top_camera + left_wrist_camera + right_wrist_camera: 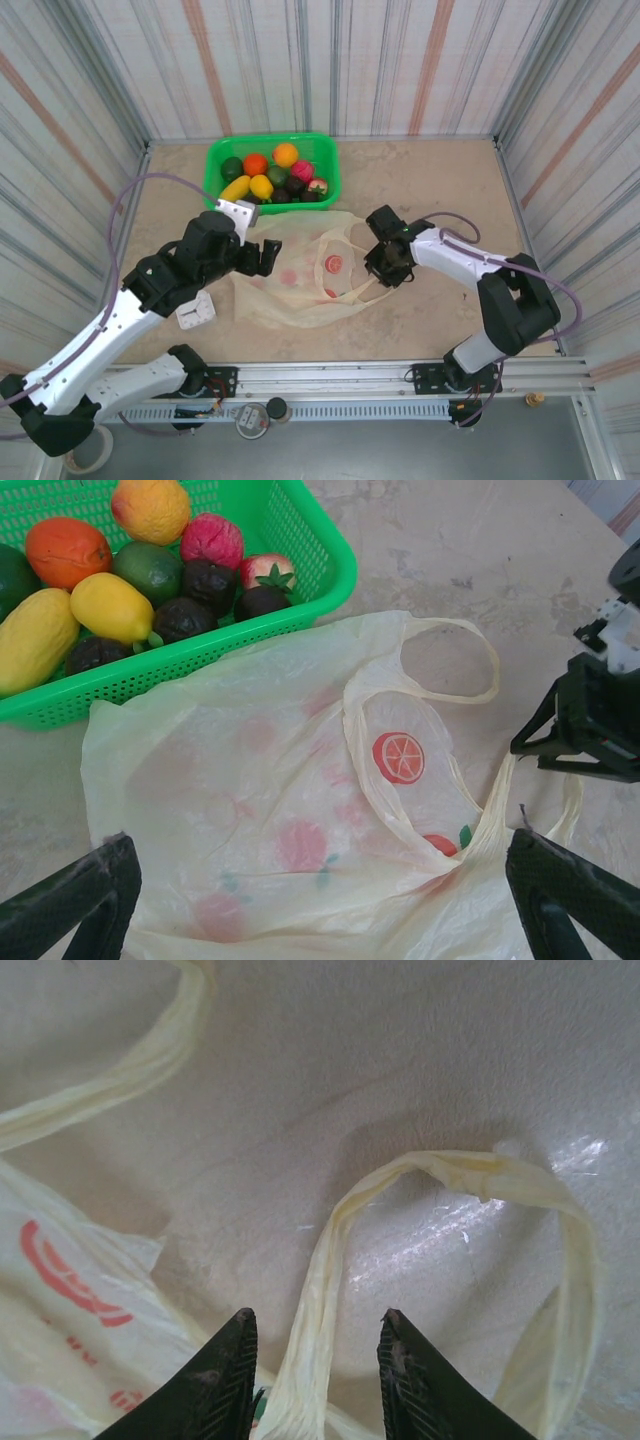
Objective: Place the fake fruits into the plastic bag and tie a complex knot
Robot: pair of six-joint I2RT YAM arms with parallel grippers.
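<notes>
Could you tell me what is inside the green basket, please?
The fake fruits lie in the green basket: orange, yellow, green, pink and dark purple ones. Anything lying beneath that pile is covered.

the top camera sits high behind the arm bases, looking down on the whole table [430, 180]. the left wrist camera looks past the left gripper [320, 845], over the plastic bag [230, 780] to the green basket [332, 572] beyond. the right wrist camera hangs close above a bag handle [322, 1280] at the right gripper [318, 1318]. all three share the bag.
</notes>
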